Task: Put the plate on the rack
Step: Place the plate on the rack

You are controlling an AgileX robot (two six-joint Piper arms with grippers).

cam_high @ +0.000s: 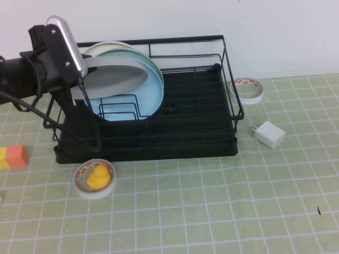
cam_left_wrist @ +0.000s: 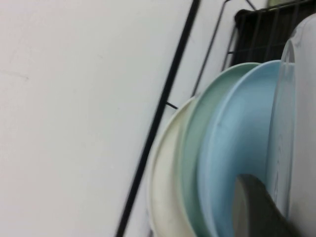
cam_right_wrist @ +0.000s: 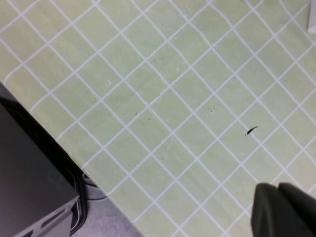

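Note:
My left gripper (cam_high: 83, 73) is shut on the rim of the pale grey plate (cam_high: 117, 75) and holds it tilted above the left end of the black wire rack (cam_high: 222, 79), just in front of the light blue plate (cam_high: 151, 98). A pale green plate (cam_high: 144, 57) and a cream plate (cam_high: 106, 47) stand behind the blue one. In the left wrist view the grey plate (cam_left_wrist: 298, 123) fills the edge with one finger (cam_left_wrist: 256, 207) on it, beside the blue plate (cam_left_wrist: 237, 148). My right gripper (cam_right_wrist: 277, 200) is shut and empty over bare mat, out of the high view.
A tape roll holding a yellow duck (cam_high: 95, 178) lies in front of the rack's left corner. An orange and yellow block (cam_high: 13, 157) is at the far left. Another tape roll (cam_high: 247, 88) and a white charger (cam_high: 269, 133) lie right of the rack.

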